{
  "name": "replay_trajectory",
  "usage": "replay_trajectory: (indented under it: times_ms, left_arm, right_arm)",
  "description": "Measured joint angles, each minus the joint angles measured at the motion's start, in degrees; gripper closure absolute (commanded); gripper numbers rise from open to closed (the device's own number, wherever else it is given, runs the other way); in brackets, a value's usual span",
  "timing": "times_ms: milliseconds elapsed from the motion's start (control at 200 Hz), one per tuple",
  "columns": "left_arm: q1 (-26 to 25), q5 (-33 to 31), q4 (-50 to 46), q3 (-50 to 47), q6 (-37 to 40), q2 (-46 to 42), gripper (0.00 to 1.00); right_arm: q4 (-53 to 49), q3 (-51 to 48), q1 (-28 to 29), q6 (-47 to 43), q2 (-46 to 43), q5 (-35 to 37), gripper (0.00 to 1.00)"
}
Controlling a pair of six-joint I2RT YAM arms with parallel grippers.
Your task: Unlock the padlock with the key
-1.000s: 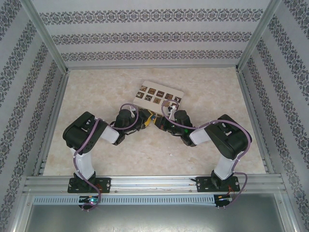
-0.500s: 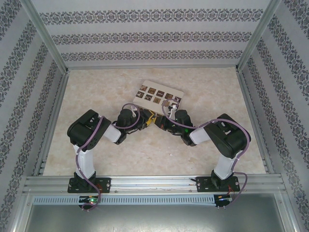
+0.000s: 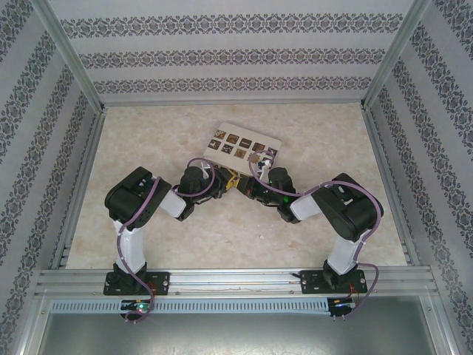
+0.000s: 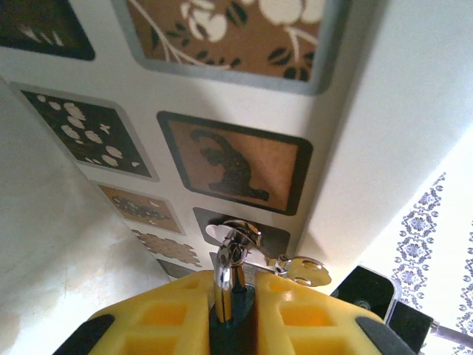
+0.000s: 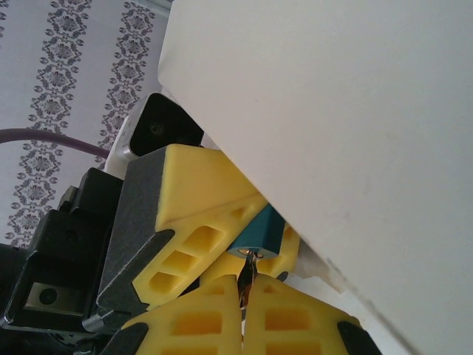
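A: Lower centre of the left wrist view first. What is the left gripper (image 4: pixel 235 290) doing?
B: Its yellow fingers (image 4: pixel 177 310) are pinching the padlock (image 4: pixel 232 329). The silver shackle (image 4: pixel 222 281) is sticking up out of the narrow gap between them, and a small silver ring (image 4: pixel 235 235) is looping through its end.
A: And the right gripper (image 5: pixel 246 287)?
B: At the bottom of its own view, its fingers are pressing together on the key (image 5: pixel 246 272). The thin dark blade is standing up out of the seam. Its tip is touching the underside of the padlock's blue-green body, just above at frame centre. How deep it is sitting, I cannot tell.
A: Beyond that?
B: In the top view both arms are meeting nose to nose at mid-frame over the pale table (image 3: pixel 148 148). Just past them, toward upper centre, the white box (image 3: pixel 277 143) is lying flat with its brown patterned tiles (image 3: pixel 233 139) facing up.
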Motion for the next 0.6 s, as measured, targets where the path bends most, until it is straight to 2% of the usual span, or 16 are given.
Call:
replay_trajectory:
  times_ms: [150, 355, 600]
  left_arm:
    - [0.00, 0.02, 0.13, 0.00, -0.28, 0.00, 0.88]
    - [0.00, 0.00, -1.07, 0.00, 0.28, -0.39, 0.89]
    - [0.00, 0.00, -5.03, -0.04, 1.07, -2.82, 0.92]
  right_arm:
    - [0.02, -0.02, -0.68, -0.02, 0.00, -1.03, 0.86]
    - [0.33, -2.21, -3.13, -0.04, -1.73, -1.31, 0.66]
    - [-5.86, -7.96, -5.95, -5.81, -11.50, 0.31, 0.54]
